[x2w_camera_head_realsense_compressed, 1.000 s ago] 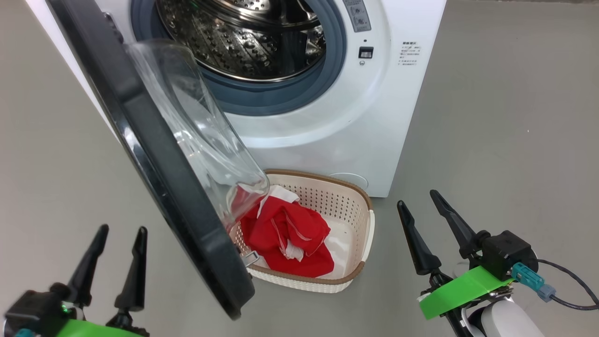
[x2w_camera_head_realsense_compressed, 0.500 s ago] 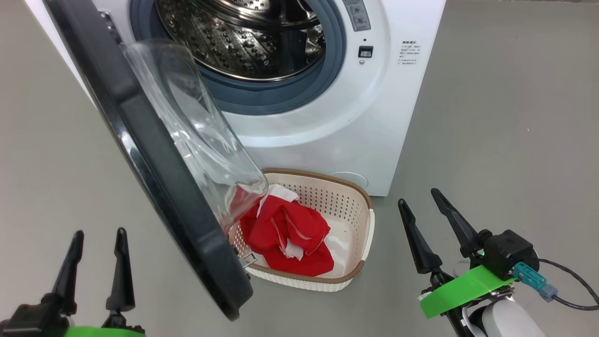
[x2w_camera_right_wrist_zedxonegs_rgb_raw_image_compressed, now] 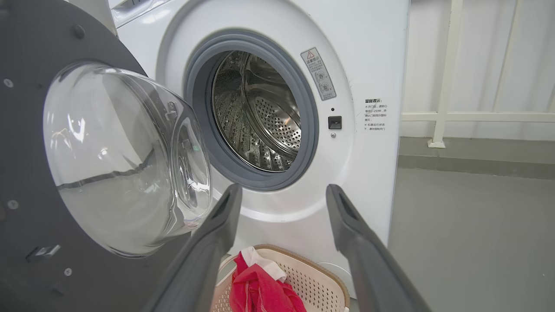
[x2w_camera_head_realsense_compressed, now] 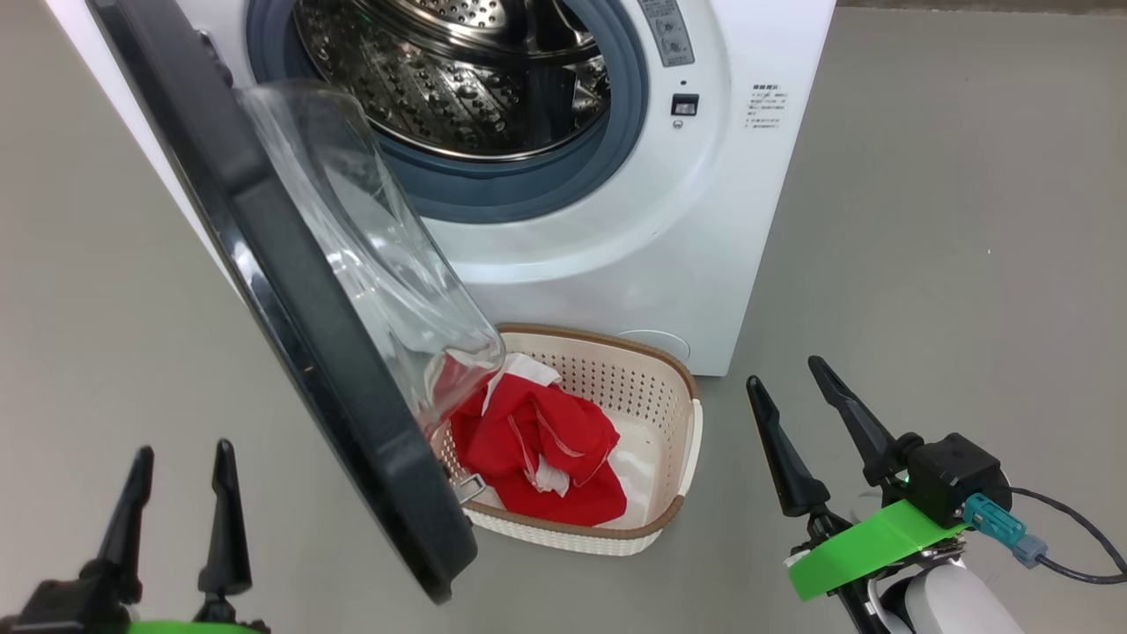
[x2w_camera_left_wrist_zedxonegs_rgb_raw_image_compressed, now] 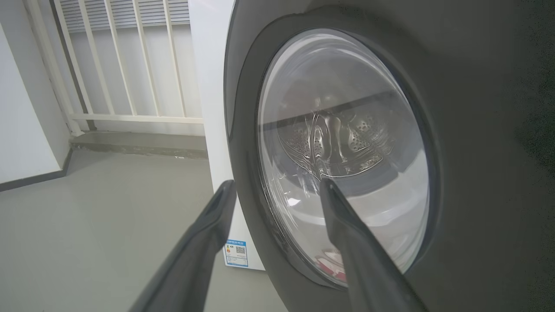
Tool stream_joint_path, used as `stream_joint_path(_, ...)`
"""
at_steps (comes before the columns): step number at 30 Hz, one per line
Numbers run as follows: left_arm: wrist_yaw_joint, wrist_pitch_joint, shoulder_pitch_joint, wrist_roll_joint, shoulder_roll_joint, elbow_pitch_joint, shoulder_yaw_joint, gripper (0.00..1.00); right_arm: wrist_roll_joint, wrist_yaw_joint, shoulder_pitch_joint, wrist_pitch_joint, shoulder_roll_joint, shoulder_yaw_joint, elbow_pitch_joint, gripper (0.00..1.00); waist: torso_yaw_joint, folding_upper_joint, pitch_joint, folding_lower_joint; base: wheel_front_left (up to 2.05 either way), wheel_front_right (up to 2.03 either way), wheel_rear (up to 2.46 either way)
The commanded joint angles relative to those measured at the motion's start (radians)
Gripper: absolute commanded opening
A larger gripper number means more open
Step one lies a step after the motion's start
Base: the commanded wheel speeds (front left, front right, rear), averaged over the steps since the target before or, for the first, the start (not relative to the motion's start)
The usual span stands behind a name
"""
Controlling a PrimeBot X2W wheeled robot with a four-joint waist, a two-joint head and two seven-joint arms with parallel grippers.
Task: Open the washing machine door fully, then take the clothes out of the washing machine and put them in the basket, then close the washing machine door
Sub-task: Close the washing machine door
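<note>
The white washing machine stands at the top, its steel drum showing no fabric. The washing machine door hangs open to the left, its glass bowl over the basket's left end. The basket sits on the floor against the machine's front and holds the red clothes. My left gripper is open, low and left of the door; its wrist view faces the door's outer side. Right of the basket, my right gripper is open and empty, aimed at the machine and basket.
Grey floor spreads to both sides of the machine. A white railing runs behind it, also visible past the machine's right side. A dark cable trails from my right wrist.
My left gripper has moved slightly left, away from the door's edge. The door, basket, clothes and right gripper have stayed put; the camera shifted a little.
</note>
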Motion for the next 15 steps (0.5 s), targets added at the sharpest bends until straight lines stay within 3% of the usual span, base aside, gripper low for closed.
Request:
stream_joint_path(1, -0.004, -0.012, 0.004, 0.017, 0.01, -0.018, 0.029, 1.0, 0.016, 0.008, -0.015, -0.006, 0.005, 0.025, -0.021, 1.0, -0.001, 0.0, -0.003, 0.0, 0.0, 0.0, 0.0)
stream_joint_path(15, -0.006, -0.012, 0.012, 0.02, 0.009, 0.003, 0.022, 1.0, 0.02, 0.008, -0.007, -0.006, 0.005, 0.031, -0.019, 1.0, 0.0, 0.0, -0.018, 0.0, 0.0, 0.0, 0.0)
